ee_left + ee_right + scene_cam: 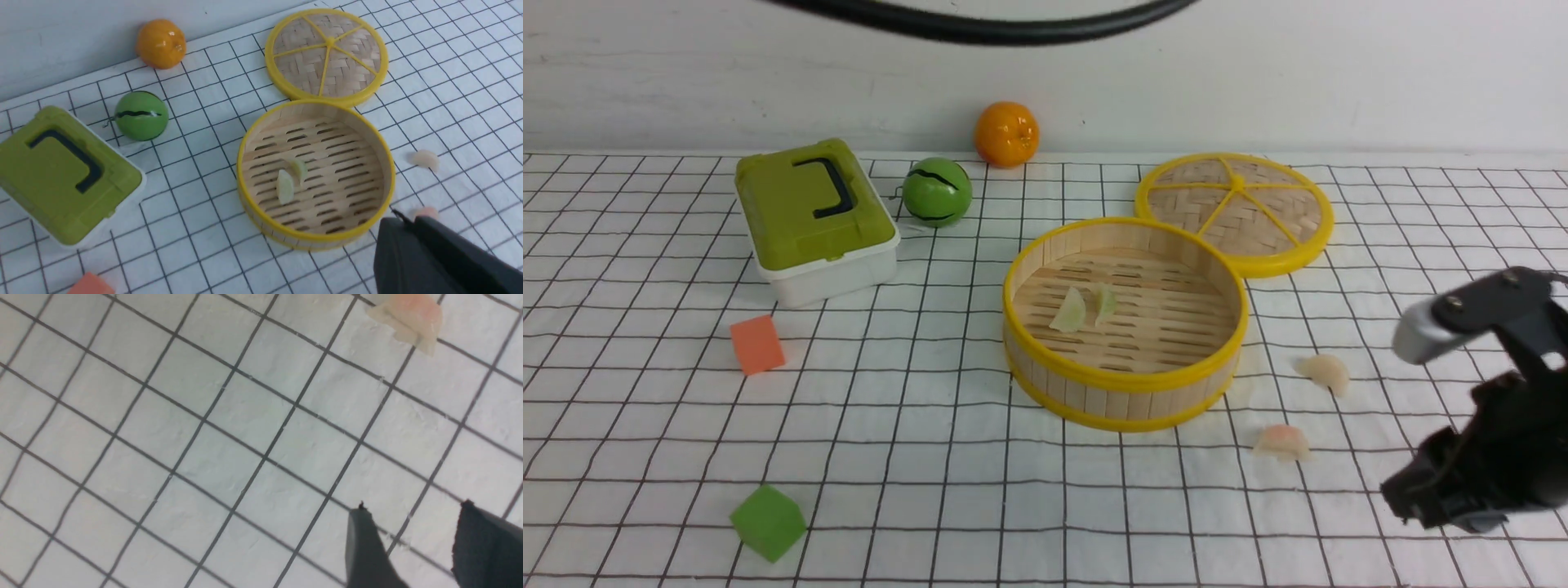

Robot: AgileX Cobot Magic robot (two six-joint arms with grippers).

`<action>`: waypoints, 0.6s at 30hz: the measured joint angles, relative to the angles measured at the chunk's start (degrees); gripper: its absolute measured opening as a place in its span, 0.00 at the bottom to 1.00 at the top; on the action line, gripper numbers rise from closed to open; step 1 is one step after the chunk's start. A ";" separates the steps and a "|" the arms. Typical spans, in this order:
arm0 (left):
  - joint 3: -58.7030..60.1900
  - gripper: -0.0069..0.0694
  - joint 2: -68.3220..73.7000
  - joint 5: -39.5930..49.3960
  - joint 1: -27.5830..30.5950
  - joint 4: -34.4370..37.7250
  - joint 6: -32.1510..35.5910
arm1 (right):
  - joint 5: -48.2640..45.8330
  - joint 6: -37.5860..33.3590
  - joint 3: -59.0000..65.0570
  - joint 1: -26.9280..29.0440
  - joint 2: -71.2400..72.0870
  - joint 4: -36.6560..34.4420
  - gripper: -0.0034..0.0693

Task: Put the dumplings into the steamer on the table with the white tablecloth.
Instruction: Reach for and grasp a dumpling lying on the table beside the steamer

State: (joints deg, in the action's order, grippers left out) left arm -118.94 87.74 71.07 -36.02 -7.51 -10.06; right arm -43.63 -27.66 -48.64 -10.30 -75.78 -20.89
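Note:
The steamer stands mid-table on the white tablecloth. Two pale green dumplings lie side by side on its slotted floor; they also show in the left wrist view. Two pink dumplings lie on the cloth to its right, one farther and one nearer. My right gripper hovers right of the nearer pink one. In the right wrist view this gripper is open and empty, with a pink dumpling ahead of it. My left gripper is shut and empty, high above the table.
The woven lid lies flat behind the steamer, touching it. A green-lidded box, a green ball and an orange sit at the back left. An orange cube and a green cube lie front left.

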 joint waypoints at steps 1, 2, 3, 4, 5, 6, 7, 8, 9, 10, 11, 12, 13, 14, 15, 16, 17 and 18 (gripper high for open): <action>1.24 0.11 -1.02 0.00 0.00 0.00 0.15 | 0.00 -0.32 -0.37 0.00 -0.67 -0.05 0.49; 6.94 0.10 -5.25 0.00 0.00 0.12 0.83 | 0.00 -2.85 -3.45 -0.13 -5.84 -0.05 0.54; 10.19 0.09 -7.43 0.00 0.00 0.11 1.01 | 0.12 -4.01 -5.48 -0.38 -8.33 0.07 0.56; 14.52 0.09 -10.77 0.00 0.00 0.11 1.09 | 0.18 -5.41 -7.53 -0.69 -11.37 0.31 0.58; 19.97 0.09 -13.56 0.00 0.00 0.11 1.13 | 0.30 -7.41 -10.03 -1.21 -15.34 1.07 0.60; 25.58 0.09 -16.40 0.00 0.00 0.11 1.21 | 0.30 -8.57 -11.74 -1.67 -17.46 1.75 0.62; 29.35 0.09 -19.20 -0.07 0.00 0.11 1.20 | 0.30 -9.77 -13.83 -2.00 -19.42 2.97 0.63; 34.08 0.09 -22.03 -0.70 0.00 0.11 1.20 | 0.55 -11.67 -15.89 -2.50 -22.16 4.27 0.64; 35.03 0.09 -22.03 -0.89 0.00 0.11 1.20 | 0.60 -12.00 -16.28 -2.50 -22.60 4.53 0.64; 42.33 0.09 -26.87 -3.37 0.00 0.11 1.20 | 1.07 -15.03 -19.56 -3.08 -26.13 6.82 0.65; 46.65 0.09 -28.89 -5.15 0.00 0.11 1.22 | 1.41 -16.24 -20.77 -3.18 -27.14 7.67 0.65; 49.14 0.09 -30.81 -6.16 0.00 0.11 1.22 | 1.98 -17.03 -21.79 -3.25 -28.41 8.35 0.65; 54.70 0.09 -33.47 -7.94 0.00 0.11 1.22 | 2.73 -18.24 -22.80 -3.36 -30.12 8.98 0.65; 58.37 0.09 -35.45 -8.78 0.00 0.11 1.27 | 3.44 -18.80 -23.58 -3.36 -31.37 9.25 0.65; 61.09 0.09 -37.23 -9.23 0.00 0.11 1.27 | 4.04 -19.25 -24.10 -3.36 -32.51 9.37 0.64; 64.26 0.09 -38.83 -9.59 0.00 0.05 1.27 | 4.32 -19.56 -24.45 -3.36 -33.51 9.50 0.64; 67.13 0.09 -40.27 -9.74 0.00 -0.04 1.27 | 4.32 -19.56 -24.56 -3.36 -34.36 9.50 0.63; 69.72 0.09 -41.55 -9.78 0.00 -0.16 1.27 | 4.32 -19.61 -24.56 -3.36 -35.09 9.50 0.61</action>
State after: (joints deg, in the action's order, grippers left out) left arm -49.22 46.19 61.29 -36.02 -7.67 -8.80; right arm -39.32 -47.27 -73.20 -13.66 -110.87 -11.39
